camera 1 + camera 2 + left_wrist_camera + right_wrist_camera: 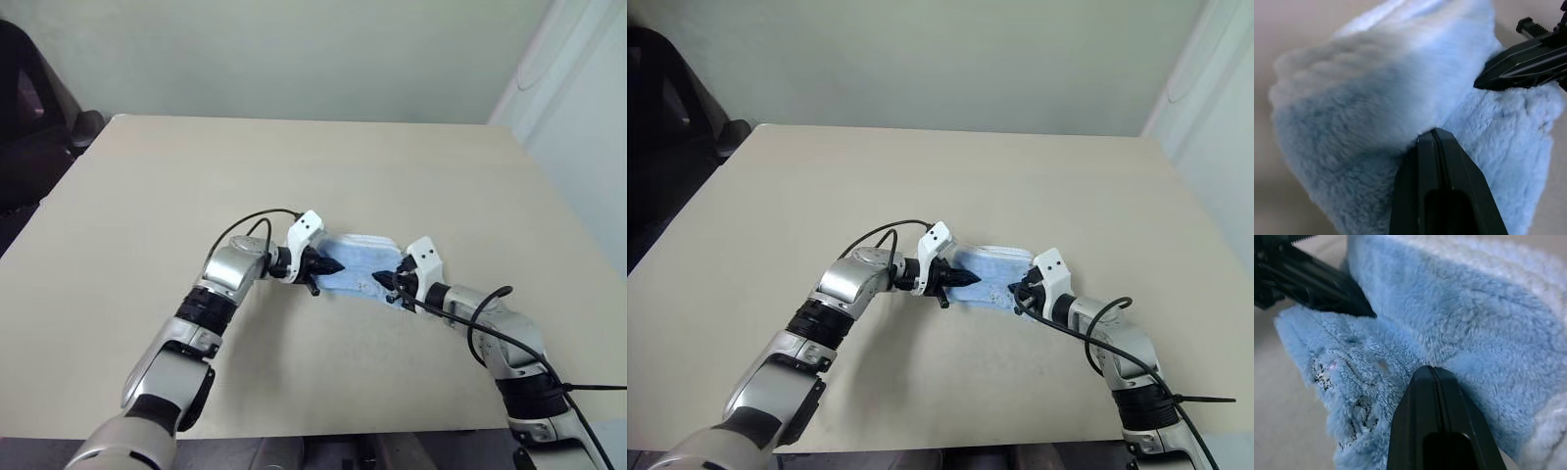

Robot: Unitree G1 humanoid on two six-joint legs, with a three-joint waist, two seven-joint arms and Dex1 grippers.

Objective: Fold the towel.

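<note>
left eye view: both grippers, left gripper (336,266) & right gripper (383,282), pinching soft, light towel (361,262) near its middle, jaws clamped shut on cloth.

Nothing here can be read. The only marking is a patch of dark and white embroidery on the towel (1347,401), near one corner, and its stitches form no letters or numbers that can be made out. The pale worktop (294,166) carries no label, brand or sign.
</note>
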